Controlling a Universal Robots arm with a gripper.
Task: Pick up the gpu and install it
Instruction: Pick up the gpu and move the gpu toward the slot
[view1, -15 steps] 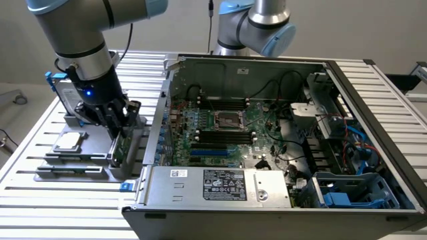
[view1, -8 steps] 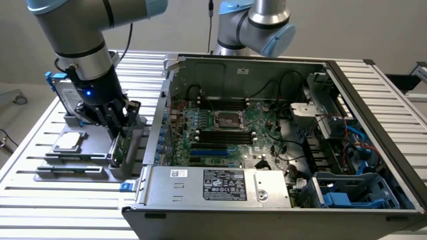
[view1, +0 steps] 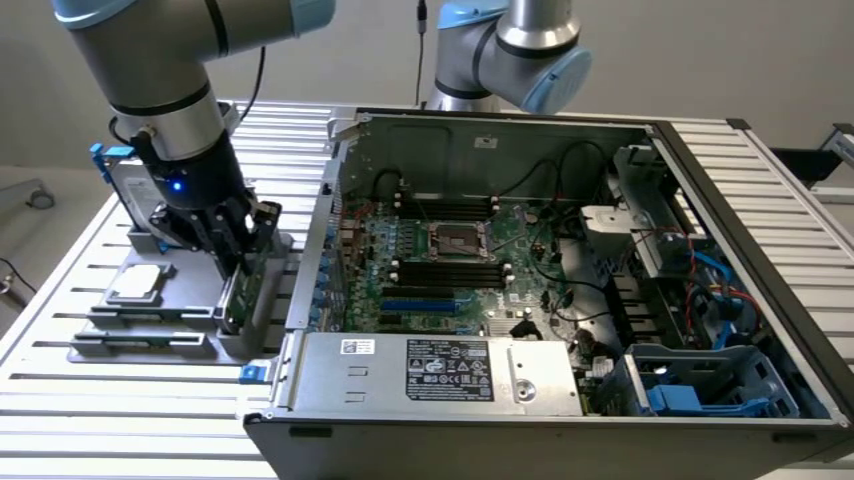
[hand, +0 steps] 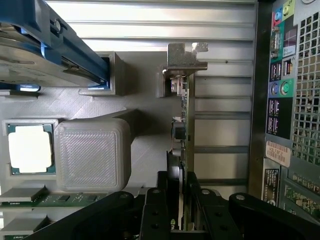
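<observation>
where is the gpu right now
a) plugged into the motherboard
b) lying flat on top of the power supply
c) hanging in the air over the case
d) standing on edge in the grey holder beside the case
d: the gpu stands on edge in the grey holder at the exterior view's left, outside the case, with the gripper shut on its upper edge.

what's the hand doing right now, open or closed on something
hand: closed on the gpu, which stands on edge in the grey holder
</observation>
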